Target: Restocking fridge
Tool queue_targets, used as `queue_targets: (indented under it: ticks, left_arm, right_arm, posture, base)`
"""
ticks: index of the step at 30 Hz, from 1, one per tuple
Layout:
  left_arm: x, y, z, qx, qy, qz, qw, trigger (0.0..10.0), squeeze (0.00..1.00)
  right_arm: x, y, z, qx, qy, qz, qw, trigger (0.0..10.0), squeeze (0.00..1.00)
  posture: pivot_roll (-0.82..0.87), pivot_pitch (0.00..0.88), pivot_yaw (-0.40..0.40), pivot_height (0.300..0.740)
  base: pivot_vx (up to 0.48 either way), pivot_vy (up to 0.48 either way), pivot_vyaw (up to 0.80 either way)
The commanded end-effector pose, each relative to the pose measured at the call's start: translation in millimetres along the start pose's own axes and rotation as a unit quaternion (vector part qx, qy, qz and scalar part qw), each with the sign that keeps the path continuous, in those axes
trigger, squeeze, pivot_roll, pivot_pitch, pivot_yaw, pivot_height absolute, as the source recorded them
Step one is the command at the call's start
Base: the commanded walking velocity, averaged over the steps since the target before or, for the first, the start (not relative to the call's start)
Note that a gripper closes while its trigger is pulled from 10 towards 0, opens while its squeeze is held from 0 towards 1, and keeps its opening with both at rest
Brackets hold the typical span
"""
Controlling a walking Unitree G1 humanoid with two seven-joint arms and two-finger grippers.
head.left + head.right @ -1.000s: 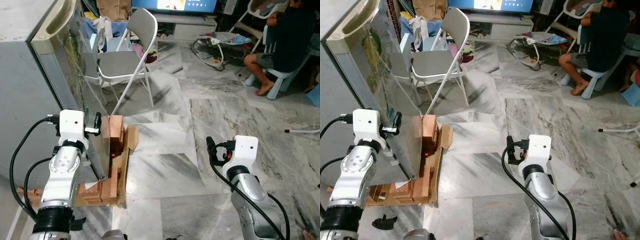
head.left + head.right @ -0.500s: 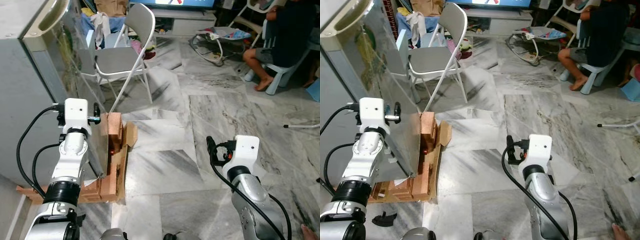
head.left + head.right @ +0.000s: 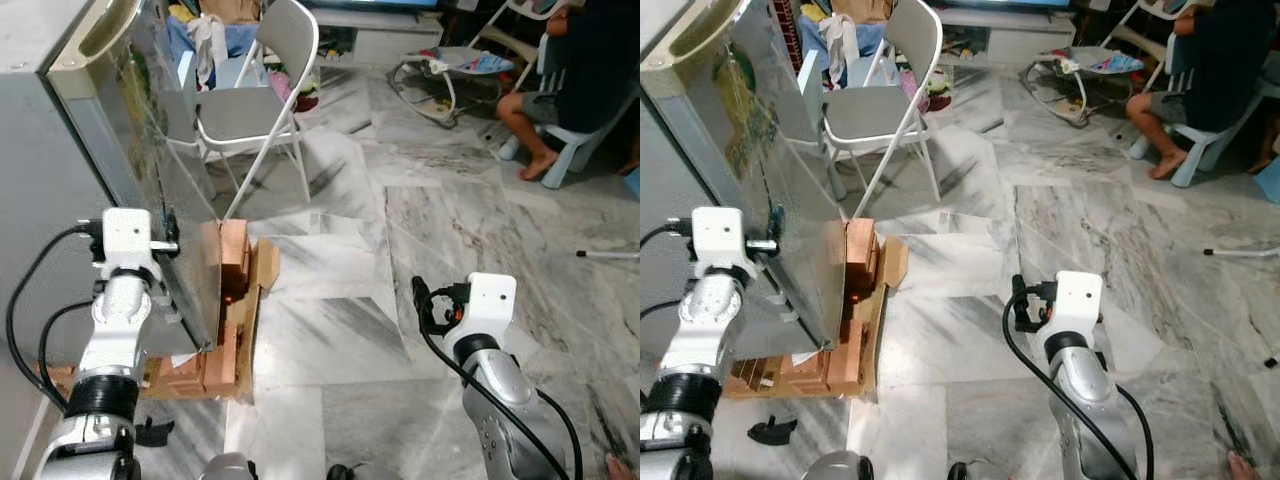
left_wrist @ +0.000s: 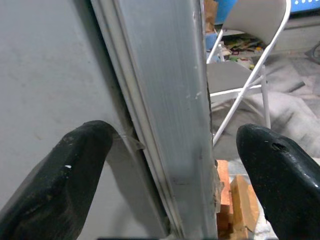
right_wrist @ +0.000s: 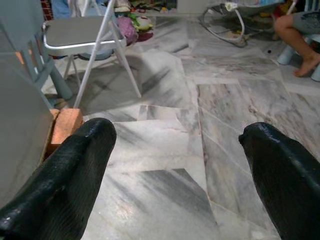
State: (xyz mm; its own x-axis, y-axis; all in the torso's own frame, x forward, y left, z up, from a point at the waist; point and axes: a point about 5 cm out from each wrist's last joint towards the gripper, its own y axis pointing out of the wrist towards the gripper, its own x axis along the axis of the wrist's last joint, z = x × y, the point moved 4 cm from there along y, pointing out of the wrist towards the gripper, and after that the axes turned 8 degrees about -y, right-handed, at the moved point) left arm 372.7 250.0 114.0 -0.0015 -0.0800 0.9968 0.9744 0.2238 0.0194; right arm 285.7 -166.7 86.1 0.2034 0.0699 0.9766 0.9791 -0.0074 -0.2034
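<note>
As the robot faces the fridge: both arms are raised, the left one at the appliance.
Left claw [image 4: 170, 165]: spread wide, its two black fingers [image 4: 55, 180] standing on either side of the fridge door's edge [image 4: 165, 105], one toward the grey side panel, the other toward the room; whether they touch the metal cannot be told.
Left arm [image 3: 115, 310]: bent upward at the front corner of the fridge, its white wrist block level with the lower part of the door.
Fridge [image 3: 60, 190]: a grey cabinet with a shiny silver door, shut, standing at the left of the floor on a stack of wooden blocks [image 3: 232, 290] with a flap of cardboard [image 3: 264, 272] beside them.
Right claw [image 5: 175, 165]: spread wide and holding nothing, hanging over bare marble floor [image 3: 400, 230], well apart from the fridge.
Right arm [image 3: 490, 370]: raised in front of the body, black cable looped at the wrist.
Folding chair [image 3: 255, 105]: grey, just beyond the fridge door, reflected in it.
Background: a seated person [image 3: 575, 80] on a pale plastic chair at the far right, a baby bouncer [image 3: 450, 70] near them, clothes [image 3: 205, 40] heaped behind the folding chair.
</note>
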Motion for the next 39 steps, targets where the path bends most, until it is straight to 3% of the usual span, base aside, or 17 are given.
queue_targets:
  ticks: [1,2,4,11,24,25,26,27,28,29,31,32,35,36,39]
  left_arm:
    - [10,7.1,-4.5,-0.006,0.002,-0.011,1.0,10.0,0.0]
    - [14,12.1,-16.2,-0.027,-0.008,-0.011,1.0,10.0,0.0]
    - [15,13.1,-19.2,-0.033,-0.011,-0.011,0.999,10.0,0.0]
    - [33,17.6,-71.5,-0.145,-0.014,-0.03,0.989,10.0,0.0]
    - [48,24.4,-105.1,-0.186,-0.007,-0.036,0.982,10.0,0.0]
    - [57,22.0,-126.9,-0.228,-0.017,-0.042,0.973,10.0,0.0]
    - [71,10.9,-165.1,-0.301,-0.013,-0.06,0.951,10.0,0.0]
    - [71,10.9,-165.1,-0.301,-0.013,-0.06,0.951,10.0,0.0]
    - [76,2.8,-184.0,-0.34,-0.006,-0.068,0.938,10.0,0.0]
    - [89,-17.0,-222.2,-0.407,0.015,-0.094,0.908,10.0,0.0]
    - [107,-39.8,-257.4,-0.465,0.009,-0.122,0.877,10.0,0.0]
    - [112,-42.7,-262.9,-0.471,0.001,-0.126,0.873,10.0,0.0]
    - [119,-41.6,-266.3,-0.464,-0.004,-0.134,0.876,10.0,0.0]
    - [117,-30.7,-257.4,-0.436,-0.001,-0.129,0.891,10.0,0.0]
    - [108,-7.5,-227.5,-0.376,0.004,-0.112,0.92,10.0,0.0]
  right_arm:
    - [1,-0.9,-1.6,0.0,-0.001,0.002,1.0,10.0,0.0]
    - [2,-1.0,-2.3,0.0,-0.002,0.001,1.0,10.0,0.0]
    - [2,-1.1,-2.5,0.0,-0.002,0.0,1.0,10.0,0.0]
    - [1,-0.7,-3.6,-0.004,-0.004,0.001,1.0,10.0,0.0]
    - [2,3.1,0.3,-0.001,0.001,0.0,1.0,10.0,0.0]
    - [2,3.2,0.3,-0.001,0.002,0.0,1.0,10.0,0.0]
    - [1,3.2,0.9,0.001,0.003,-0.001,1.0,10.0,0.0]
    - [1,3.2,0.9,0.001,0.003,-0.001,1.0,10.0,0.0]
    - [2,3.5,1.6,0.004,0.004,-0.001,1.0,10.0,0.0]
    - [2,3.8,4.5,0.009,0.006,-0.003,1.0,10.0,0.0]
    - [4,4.2,8.0,0.014,0.008,-0.006,1.0,10.0,0.0]
    - [5,4.5,8.8,0.014,0.01,-0.008,1.0,10.0,0.0]
    - [7,4.7,9.7,0.014,0.012,-0.011,1.0,10.0,0.0]
    - [7,3.8,9.8,0.014,0.014,-0.013,1.0,10.0,0.0]
    - [5,1.9,9.4,0.015,0.014,-0.013,1.0,10.0,0.0]
  posture:
    - [0.1,0.077,-0.066,0.74]
    - [0.09,0.076,-0.065,0.74]
    - [0.09,0.076,-0.065,0.74]
    - [0.09,0.069,-0.059,0.74]
    - [0.1,0.062,-0.056,0.74]
    - [0.1,0.06,-0.059,0.74]
    - [0.11,0.056,-0.062,0.74]
    - [0.11,0.056,-0.062,0.74]
    - [0.11,0.053,-0.062,0.74]
    - [0.1,0.048,-0.06,0.74]
    - [0.1,0.046,-0.058,0.74]
    - [0.09,0.046,-0.056,0.74]
    - [0.09,0.043,-0.052,0.74]
    - [0.09,0.043,-0.049,0.74]
    - [0.08,0.042,-0.046,0.74]
  base:
    - [0.0,0.0,0.0]
    - [0.0,0.0,0.0]
    - [0.0,0.0,0.0]
    - [0.0,0.0,0.0]
    - [0.0,0.0,0.0]
    - [0.0,0.0,0.0]
    - [0.0,0.0,0.0]
    - [0.0,0.0,0.0]
    - [0.0,0.0,0.0]
    - [0.0,0.0,0.0]
    - [0.0,0.0,0.0]
    - [0.0,0.0,0.0]
    - [0.0,0.0,0.0]
    - [0.0,0.0,0.0]
    - [0.0,0.0,0.0]
